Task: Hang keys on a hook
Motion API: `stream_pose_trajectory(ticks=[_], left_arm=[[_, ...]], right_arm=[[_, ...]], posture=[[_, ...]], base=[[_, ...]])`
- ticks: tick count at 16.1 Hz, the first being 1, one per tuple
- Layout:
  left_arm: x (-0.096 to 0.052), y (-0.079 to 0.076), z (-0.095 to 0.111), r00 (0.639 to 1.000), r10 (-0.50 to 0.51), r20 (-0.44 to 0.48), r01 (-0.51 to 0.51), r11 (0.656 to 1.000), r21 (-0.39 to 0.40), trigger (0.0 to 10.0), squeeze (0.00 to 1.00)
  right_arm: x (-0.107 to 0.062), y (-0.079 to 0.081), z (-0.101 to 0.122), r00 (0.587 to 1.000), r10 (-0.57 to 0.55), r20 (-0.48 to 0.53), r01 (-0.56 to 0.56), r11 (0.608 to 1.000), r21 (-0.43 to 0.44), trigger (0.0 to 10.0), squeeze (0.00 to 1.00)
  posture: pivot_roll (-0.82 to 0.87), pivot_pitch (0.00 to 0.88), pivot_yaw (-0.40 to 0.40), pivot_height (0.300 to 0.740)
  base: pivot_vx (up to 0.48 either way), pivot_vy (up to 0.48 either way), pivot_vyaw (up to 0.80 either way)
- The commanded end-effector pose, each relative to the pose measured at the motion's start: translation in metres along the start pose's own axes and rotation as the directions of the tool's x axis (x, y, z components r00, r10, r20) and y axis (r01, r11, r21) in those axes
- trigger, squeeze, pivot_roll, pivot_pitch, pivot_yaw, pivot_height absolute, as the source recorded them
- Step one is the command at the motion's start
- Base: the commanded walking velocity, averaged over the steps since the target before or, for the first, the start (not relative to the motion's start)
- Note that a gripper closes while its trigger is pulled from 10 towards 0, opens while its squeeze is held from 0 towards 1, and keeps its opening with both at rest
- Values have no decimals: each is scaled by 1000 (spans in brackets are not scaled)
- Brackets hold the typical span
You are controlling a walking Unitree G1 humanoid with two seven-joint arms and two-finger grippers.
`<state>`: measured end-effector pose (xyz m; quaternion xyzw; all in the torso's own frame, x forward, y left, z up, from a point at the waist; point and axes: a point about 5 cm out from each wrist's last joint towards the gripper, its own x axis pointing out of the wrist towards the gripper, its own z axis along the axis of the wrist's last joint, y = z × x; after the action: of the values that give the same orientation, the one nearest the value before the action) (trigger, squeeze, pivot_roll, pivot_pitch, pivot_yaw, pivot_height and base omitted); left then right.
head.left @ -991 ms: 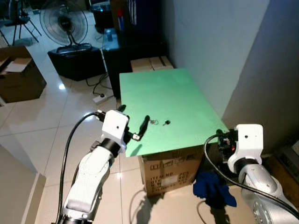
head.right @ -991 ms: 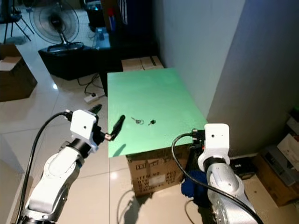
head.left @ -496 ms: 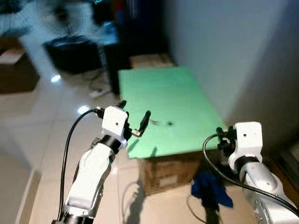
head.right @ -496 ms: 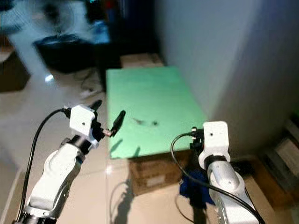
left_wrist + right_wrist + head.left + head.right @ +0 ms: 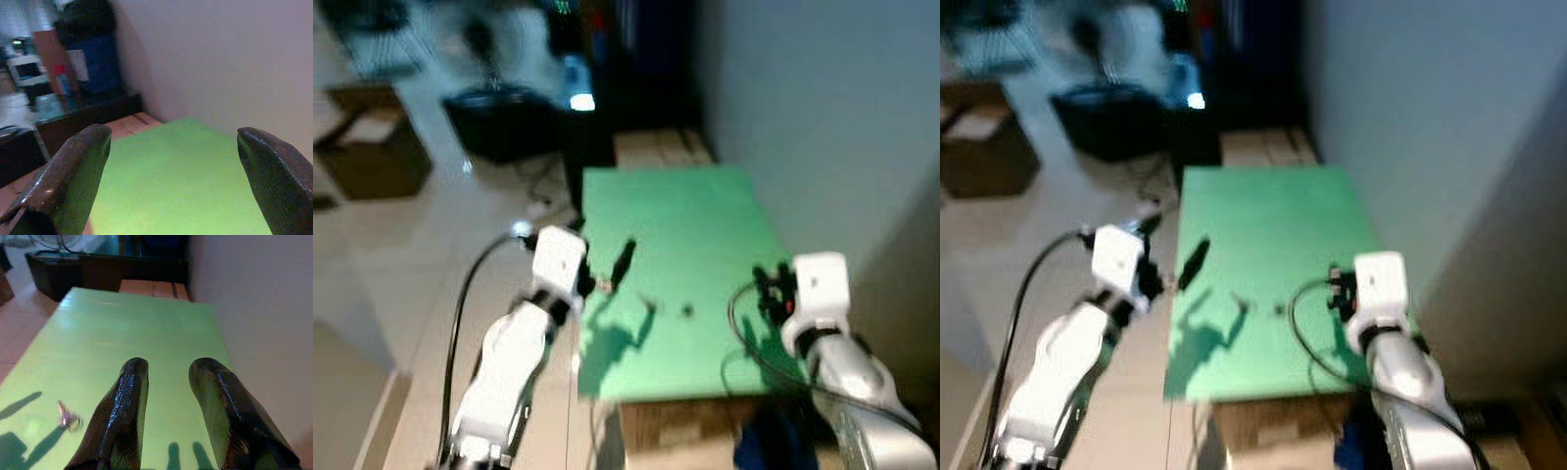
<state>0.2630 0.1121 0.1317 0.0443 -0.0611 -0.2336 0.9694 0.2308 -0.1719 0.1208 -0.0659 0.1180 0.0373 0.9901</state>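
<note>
The keys lie on the green tabletop [image 5: 685,215] as a small ring [image 5: 651,305] and a dark piece [image 5: 686,311] just to its right; the eye views are blurred. My left gripper [image 5: 597,250] hangs open over the table's left edge, up and to the left of the keys, its fingers [image 5: 73,181] spread wide with nothing between them. My right gripper [image 5: 769,289] is over the table's right side, level with the keys and apart from them. Its fingers [image 5: 128,406] stand a narrow gap apart and hold nothing. The key ring [image 5: 68,417] also lies to the left of the right gripper's fingers in the right wrist view.
A grey wall [image 5: 822,117] runs close along the table's right side. Brown cartons [image 5: 661,147] and a dark cabinet [image 5: 597,88] stand behind the table. A black stand [image 5: 494,122] and a cardboard box [image 5: 372,152] sit on the tiled floor at left.
The whole picture has shifted and blurred: the camera has moved closer to the table. Both grippers now hang over the tabletop, the right one nearer the keys. The keys lie where they were.
</note>
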Motion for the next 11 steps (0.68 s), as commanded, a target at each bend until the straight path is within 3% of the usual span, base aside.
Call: stream_pose_trajectory(ticks=[1, 6, 11], left_arm=[[-3, 5, 0, 1000, 9, -6, -9, 1000, 1, 10000, 0], [-10, -6, -8, 993, -105, -59, 104, 995, -8, 10000, 0], [-10, -1, -7, 993, -102, -65, 102, 995, 2, 10000, 0]], right_arm=[[0, 5, -1, 1000, 30, 0, -30, 999, 20, 10000, 0], [-4, 13, -19, 989, 134, -67, -131, 990, 47, 10000, 0], [-2, 14, -23, 984, 152, -89, -148, 988, 54, 10000, 0]], posture=[[-96, 0, 49, 740], [-90, 0, 54, 740], [-82, 0, 60, 740]], base=[[394, -262, 0], [0, 0, 0], [0, 0, 0]])
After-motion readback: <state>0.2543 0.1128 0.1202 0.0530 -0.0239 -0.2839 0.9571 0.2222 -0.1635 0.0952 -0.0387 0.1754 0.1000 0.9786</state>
